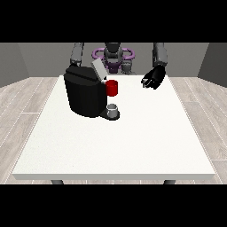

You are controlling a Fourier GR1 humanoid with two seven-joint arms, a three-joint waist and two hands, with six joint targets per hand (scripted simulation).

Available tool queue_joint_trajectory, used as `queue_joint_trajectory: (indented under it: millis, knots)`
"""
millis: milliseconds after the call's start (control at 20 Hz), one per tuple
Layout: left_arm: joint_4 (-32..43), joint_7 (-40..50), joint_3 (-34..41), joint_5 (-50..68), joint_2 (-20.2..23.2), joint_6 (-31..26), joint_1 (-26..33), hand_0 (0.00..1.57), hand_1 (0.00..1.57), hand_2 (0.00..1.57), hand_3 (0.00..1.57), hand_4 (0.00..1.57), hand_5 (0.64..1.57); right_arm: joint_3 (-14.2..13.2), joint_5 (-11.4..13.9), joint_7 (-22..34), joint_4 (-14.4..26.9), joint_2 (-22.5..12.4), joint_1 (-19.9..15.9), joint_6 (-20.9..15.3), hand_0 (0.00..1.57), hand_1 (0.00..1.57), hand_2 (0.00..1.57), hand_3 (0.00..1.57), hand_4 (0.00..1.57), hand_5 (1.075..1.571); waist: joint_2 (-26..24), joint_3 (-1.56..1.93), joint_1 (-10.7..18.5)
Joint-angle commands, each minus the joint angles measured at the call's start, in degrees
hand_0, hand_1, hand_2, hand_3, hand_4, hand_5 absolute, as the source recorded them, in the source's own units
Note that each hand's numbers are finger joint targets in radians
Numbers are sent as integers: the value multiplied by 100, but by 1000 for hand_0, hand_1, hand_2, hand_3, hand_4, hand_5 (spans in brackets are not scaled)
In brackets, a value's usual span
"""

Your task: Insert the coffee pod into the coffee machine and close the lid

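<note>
The hand at the view's right (154, 78) hung with curled fingers, holding nothing I could see, while the small grey cup stood on the base of the black boxy coffee machine (84, 91), so a careless reach might knock it over.

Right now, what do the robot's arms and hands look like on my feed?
Both upper arms are grey, cylindrical segments dropping from the shoulders. The hand at the view's right is black, on the end of a dark grey arm. The arm at the view's left disappears behind the black coffee machine; its hand is hidden. No cables or markings show.
</note>
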Motion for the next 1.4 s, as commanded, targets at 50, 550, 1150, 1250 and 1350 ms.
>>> queue_joint_trajectory:
  millis: [50,550,1150,1250,1350]
  knots:
    - [-369,327,-83,28,-209,-688,-192,1371,1371,1379,1325,504,1571,69,156,-342,356,137,236,-190,0,0,0,0,0,1571,-386,1,142]
    - [-429,952,261,126,-187,-1260,-1277,1340,1340,1372,1351,562,1571,169,-78,-64,-39,198,3,200,0,0,0,0,0,1571,-341,-1,-519]
    - [-261,1864,1004,549,-161,-1596,-2912,1256,1256,1287,1265,488,1571,9,-86,-229,-154,137,-703,-61,0,0,0,0,0,1571,387,1,-801]
    - [-286,1750,882,445,-182,-1523,-2891,1174,1174,1254,1266,479,1571,18,-62,-200,-260,-34,-630,74,0,0,0,0,0,1571,343,1,-926]
    - [-46,1589,1139,458,418,-1606,-3120,1203,1203,1267,1262,487,1571,-25,-178,-98,-565,-218,-865,316,0,0,0,0,0,1571,655,0,-1153]
